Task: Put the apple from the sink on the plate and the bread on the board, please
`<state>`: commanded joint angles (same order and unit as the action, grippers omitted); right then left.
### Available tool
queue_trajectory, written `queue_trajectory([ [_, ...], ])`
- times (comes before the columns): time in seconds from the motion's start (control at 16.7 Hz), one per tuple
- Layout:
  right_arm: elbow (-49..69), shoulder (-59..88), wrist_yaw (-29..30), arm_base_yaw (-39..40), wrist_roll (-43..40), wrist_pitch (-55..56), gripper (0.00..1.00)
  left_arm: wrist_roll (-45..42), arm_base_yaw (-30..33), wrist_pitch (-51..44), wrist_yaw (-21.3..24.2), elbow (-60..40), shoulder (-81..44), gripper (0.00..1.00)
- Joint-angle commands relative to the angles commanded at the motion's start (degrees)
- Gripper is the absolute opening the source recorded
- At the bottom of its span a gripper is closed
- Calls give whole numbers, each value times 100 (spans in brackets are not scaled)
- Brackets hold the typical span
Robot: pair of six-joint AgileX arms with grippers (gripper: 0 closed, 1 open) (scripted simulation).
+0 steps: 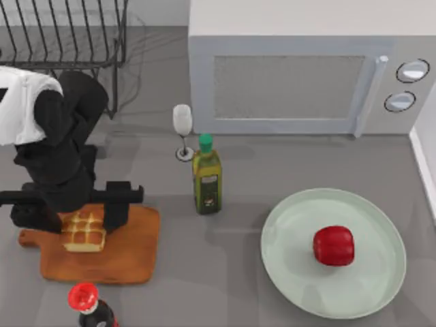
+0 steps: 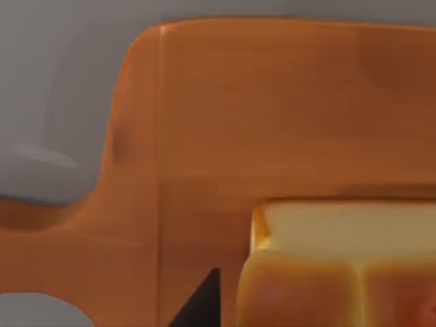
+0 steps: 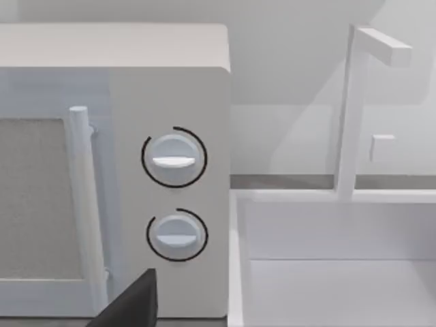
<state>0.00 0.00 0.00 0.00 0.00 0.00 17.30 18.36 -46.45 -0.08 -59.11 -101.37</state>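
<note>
Left hand (image 1: 83,208) spread astride bread (image 1: 84,231) on board (image 1: 129,252); apple (image 1: 334,245) on plate (image 1: 293,225)

The left arm (image 1: 58,146) is seen built in glossy black, bulky rounded segments, with one white shell section near its upper end. A flat black crossbar is carried at the wrist, ending in blocky black fingers (image 1: 117,208).

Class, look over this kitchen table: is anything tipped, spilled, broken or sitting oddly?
Nothing stands out. The apple sits on the plate, the bread on the board beneath the left gripper, and the oil bottle and wine glass stand upright.
</note>
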Motion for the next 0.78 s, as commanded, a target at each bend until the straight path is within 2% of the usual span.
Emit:
queue_trajectory([
  [0.06, 0, 0, 0, 0, 0, 0, 100, 0, 0, 0, 0, 0, 0, 98],
  [0.12, 0, 0, 0, 0, 0, 0, 100, 0, 0, 0, 0, 0, 0, 100],
  [0.78, 0, 0, 0, 0, 0, 0, 100, -33, -56, 124, -3, 95, 177, 100],
])
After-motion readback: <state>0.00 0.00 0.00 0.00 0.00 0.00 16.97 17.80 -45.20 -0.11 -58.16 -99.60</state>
